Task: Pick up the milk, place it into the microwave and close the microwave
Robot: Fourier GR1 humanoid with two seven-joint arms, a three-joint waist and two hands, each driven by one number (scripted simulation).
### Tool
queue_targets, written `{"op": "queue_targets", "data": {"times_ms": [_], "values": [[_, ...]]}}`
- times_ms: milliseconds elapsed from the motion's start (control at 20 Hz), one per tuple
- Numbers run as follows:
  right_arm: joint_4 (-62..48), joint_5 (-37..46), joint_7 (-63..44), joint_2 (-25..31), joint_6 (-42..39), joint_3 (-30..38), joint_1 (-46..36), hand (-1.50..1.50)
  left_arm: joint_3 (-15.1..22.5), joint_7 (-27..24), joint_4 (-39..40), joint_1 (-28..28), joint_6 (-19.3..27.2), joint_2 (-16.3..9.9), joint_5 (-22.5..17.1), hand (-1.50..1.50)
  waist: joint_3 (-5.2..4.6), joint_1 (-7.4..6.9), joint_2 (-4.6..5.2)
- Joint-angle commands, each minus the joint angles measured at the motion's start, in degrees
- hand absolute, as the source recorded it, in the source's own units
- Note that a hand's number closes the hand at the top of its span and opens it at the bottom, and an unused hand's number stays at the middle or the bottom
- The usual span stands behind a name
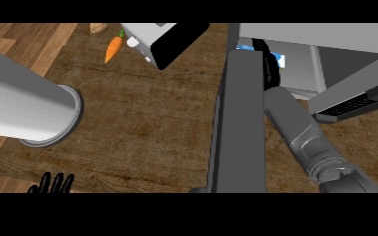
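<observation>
The microwave (310, 40) stands at the upper right, and its dark grey door (240, 125) hangs open toward me. My right forearm runs up from the lower right into the opening. There my right hand (270, 70) shows as a thin black shape inside the cavity. Small blue and white patches of the milk carton (277, 58) peek out beside the hand, which seems curled round it and hides most of it. My left hand (53, 183) rests at the lower left edge, fingers straight up.
An orange carrot (112, 49) lies at the top left beside a white and black appliance (164, 39). A wide grey cylinder (33, 107) comes in from the left edge. A dark keypad-like panel (347, 107) juts in at the right. Brown counter (148, 125) lies between.
</observation>
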State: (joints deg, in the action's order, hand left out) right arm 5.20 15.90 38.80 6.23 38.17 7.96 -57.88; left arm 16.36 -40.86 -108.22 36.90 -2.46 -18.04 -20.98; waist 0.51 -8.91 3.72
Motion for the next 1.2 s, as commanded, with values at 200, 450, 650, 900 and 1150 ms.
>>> {"op": "queue_targets", "data": {"times_ms": [200, 450, 650, 900, 1150], "values": [[2.7, -6.7, 7.8, -0.8, -12.7, 6.3, 4.1, -1.50, 1.6, -1.7, 0.0, 2.5, -0.1, 0.5, 1.7, -1.50, -0.08, 2.03, -0.92], [2.6, -9.1, 13.2, 0.9, -22.3, 8.4, 8.5, -1.50, -0.8, -1.6, -0.5, 3.0, -1.3, -1.1, -0.3, -1.50, -0.19, 3.96, -1.53], [1.8, -9.3, 16.4, 0.2, -25.0, 8.7, 11.4, -1.50, 1.7, -0.1, -3.3, 4.4, 1.3, 0.3, 1.9, -1.50, -0.15, 4.30, -1.72], [2.5, -9.4, 21.8, -2.1, -25.0, 8.8, 15.3, -1.50, -1.1, 1.6, -3.3, 3.9, -0.1, -1.3, -1.0, -1.50, -0.27, 5.40, -2.30], [2.8, -9.5, 24.9, 0.0, -33.8, 8.5, 20.0, -1.50, 4.5, -0.8, 0.0, 4.2, 2.5, 2.6, 5.1, -1.50, -0.36, 6.81, -2.92]]}}
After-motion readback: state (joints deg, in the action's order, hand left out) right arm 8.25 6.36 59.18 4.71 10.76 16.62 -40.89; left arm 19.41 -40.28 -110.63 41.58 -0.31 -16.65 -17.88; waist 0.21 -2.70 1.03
